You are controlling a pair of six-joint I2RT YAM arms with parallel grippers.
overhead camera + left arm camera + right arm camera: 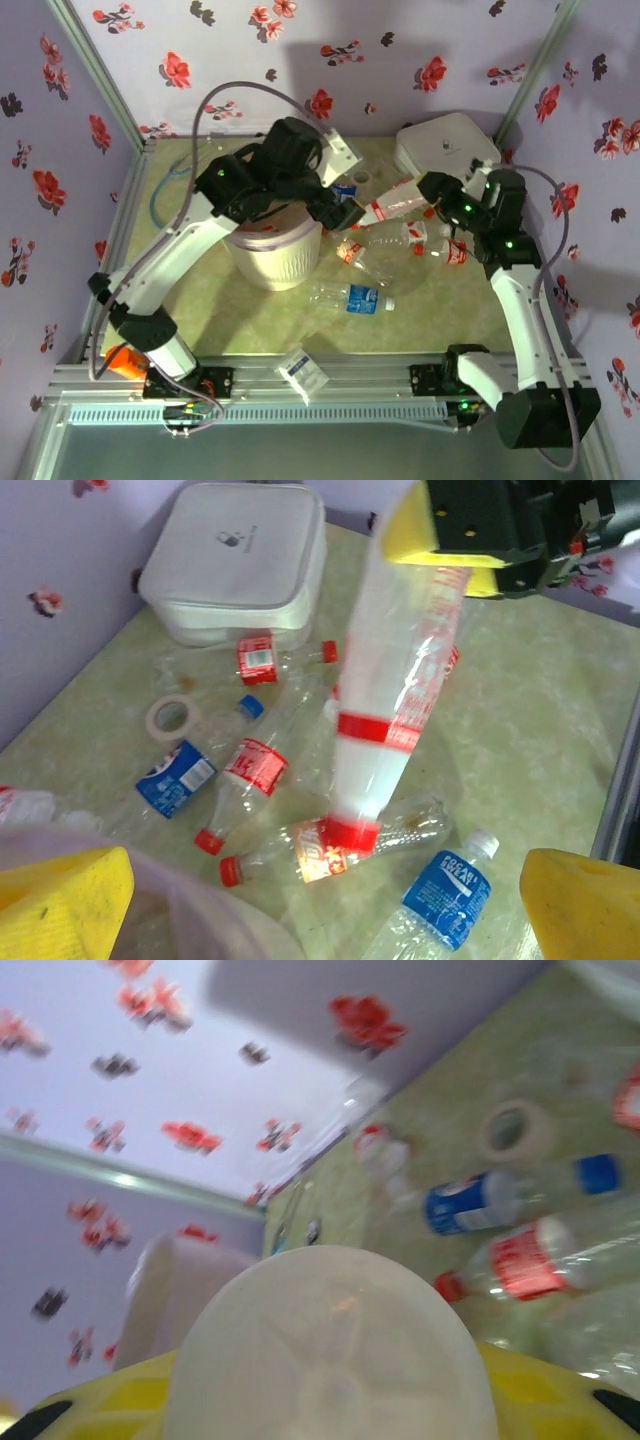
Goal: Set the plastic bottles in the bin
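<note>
**Item 1, right gripper** (432,192). The yellow fingers are pinching a red-labelled bottle (395,690) by its base end. In the right wrist view the clear base is filling the gap between them. The red cap is hanging down and pointing toward 9 o'clock, over the pile.

**Item 2, bin** (275,265). It is sitting at 9 o'clock from the held bottle, with its pinkish liner open at the top. I am reading the step in hand as the pass to the open left gripper. I am planning to keep the cap above the rim and travel toward 9 o'clock. I will let go only once the left gripper has closed on the bottle. The thin, crushed plastic is gripped at one end, so it is likely to swing or slip, and I am favouring a slow, level move.

**Item 3, left gripper** (320,905). The fingers are spread wide and holding nothing. It is hovering over the bin's rim at about 2 o'clock, which is right on my path. I am judging that arm to be there to take the bottle.

**Item 4, loose bottles** (255,765). They are lying on the table at 3 o'clock from the bin, with a blue-labelled bottle (355,297) at 4 o'clock.

**Item 5, not for the bin.** The white box (445,148) is sitting at 2 o'clock from the bin, and the tape roll (170,717) is lying near it.
</note>
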